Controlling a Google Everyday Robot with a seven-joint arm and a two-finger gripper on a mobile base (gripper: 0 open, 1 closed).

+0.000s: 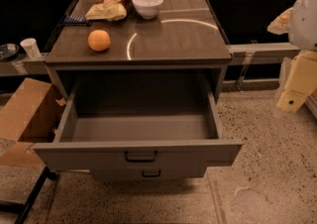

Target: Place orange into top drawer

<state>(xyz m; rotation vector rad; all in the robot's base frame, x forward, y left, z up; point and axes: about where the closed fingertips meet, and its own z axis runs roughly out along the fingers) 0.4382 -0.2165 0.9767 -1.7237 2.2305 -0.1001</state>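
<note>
The orange (99, 40) sits on the brown cabinet top (173, 39), near its front left. The top drawer (138, 156) is pulled wide open below it. Its grey inside shows nothing in it, and its dark handle is at the middle of the front panel. My gripper (293, 94) hangs at the far right edge of the view. It is well to the right of the cabinet, apart from both the orange and the drawer, and it holds nothing that I can see.
A white bowl (147, 5) and a chip bag (111, 2) stand at the back of the top. The lower drawer front (148, 172) is beneath the open drawer. A cardboard box (25, 111) and a paper cup (30, 47) are at the left.
</note>
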